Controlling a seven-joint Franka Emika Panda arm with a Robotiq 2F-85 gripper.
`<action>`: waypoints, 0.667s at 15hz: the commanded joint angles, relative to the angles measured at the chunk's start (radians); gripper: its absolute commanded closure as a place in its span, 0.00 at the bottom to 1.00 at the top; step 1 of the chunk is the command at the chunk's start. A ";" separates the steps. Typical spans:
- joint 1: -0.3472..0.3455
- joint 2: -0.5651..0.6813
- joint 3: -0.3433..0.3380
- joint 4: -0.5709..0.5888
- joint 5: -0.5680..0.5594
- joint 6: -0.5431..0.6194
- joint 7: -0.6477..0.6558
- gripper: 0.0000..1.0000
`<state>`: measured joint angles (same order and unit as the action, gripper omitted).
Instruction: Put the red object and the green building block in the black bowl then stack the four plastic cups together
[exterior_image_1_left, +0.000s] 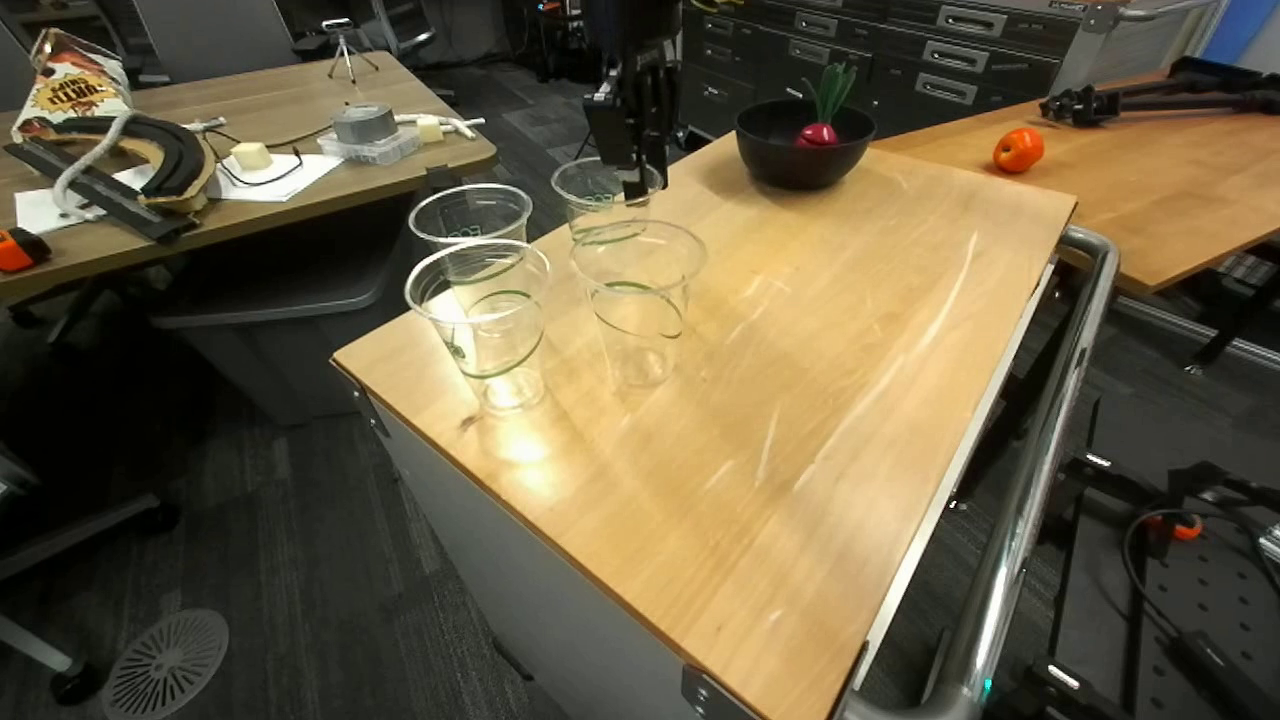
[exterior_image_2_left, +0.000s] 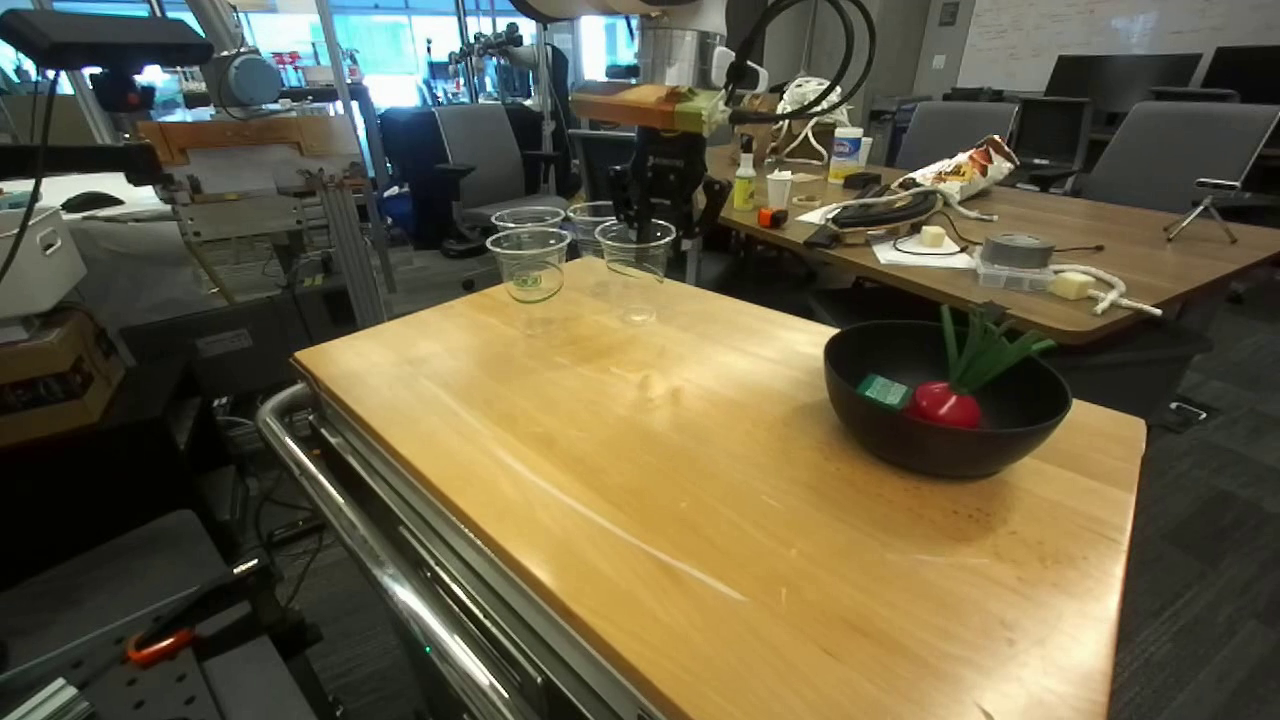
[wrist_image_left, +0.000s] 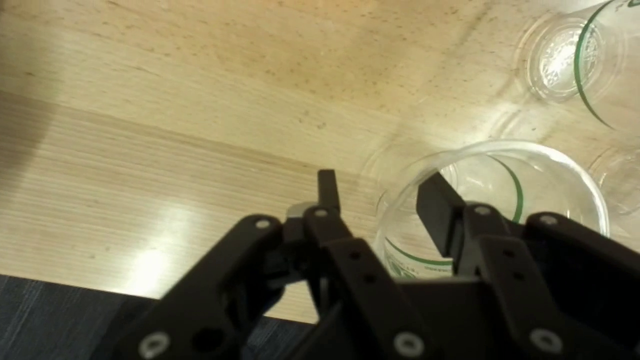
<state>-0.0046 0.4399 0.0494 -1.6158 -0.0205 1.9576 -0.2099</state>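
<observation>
Your gripper (wrist_image_left: 382, 195) stands partway open at the mouth of a clear cup (wrist_image_left: 545, 180). You have the inner finger (wrist_image_left: 440, 212) down inside the rim and the outer finger (wrist_image_left: 328, 190) outside it, so the rim runs between the two. Wrist view: bare wooden tabletop (wrist_image_left: 200, 125) shows between outer finger and cup wall, so you have hold of nothing; whether the inner finger touches plastic, you cannot tell.

Cups: the one you straddle is nearest the black bowl (exterior_image_2_left: 950, 455) and stands upright. In an exterior view you also see a near left cup (exterior_image_1_left: 490, 340), a near right cup (exterior_image_1_left: 645, 310) and a far left cup (exterior_image_1_left: 468, 215), all upright, close together, each standing by itself. You cannot tell whether rims touch.

Bowl: you find the red object (exterior_image_2_left: 946, 406) inside, its green top fanning up past the rim. The green building block (exterior_image_2_left: 884, 391) lies in the same bowl, just beside it, tilted. The bowl sits level on the tabletop near a corner, well apart from the cups.

Surroundings: on a separate table (exterior_image_1_left: 1180, 190) you see an orange-red ball (exterior_image_1_left: 1018, 150); on a brown desk (exterior_image_1_left: 240, 90), a snack bag (exterior_image_1_left: 75, 90), a gray tape roll (exterior_image_1_left: 365, 123) and a small tripod (exterior_image_1_left: 344, 45).
</observation>
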 joint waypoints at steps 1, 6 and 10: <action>-0.014 -0.001 0.012 0.028 0.048 0.005 -0.028 0.87; -0.022 -0.065 0.024 0.013 0.112 0.025 -0.065 1.00; -0.022 -0.153 0.020 -0.004 0.144 -0.001 -0.101 0.99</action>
<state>-0.0084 0.3683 0.0553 -1.5945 0.0899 1.9717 -0.2695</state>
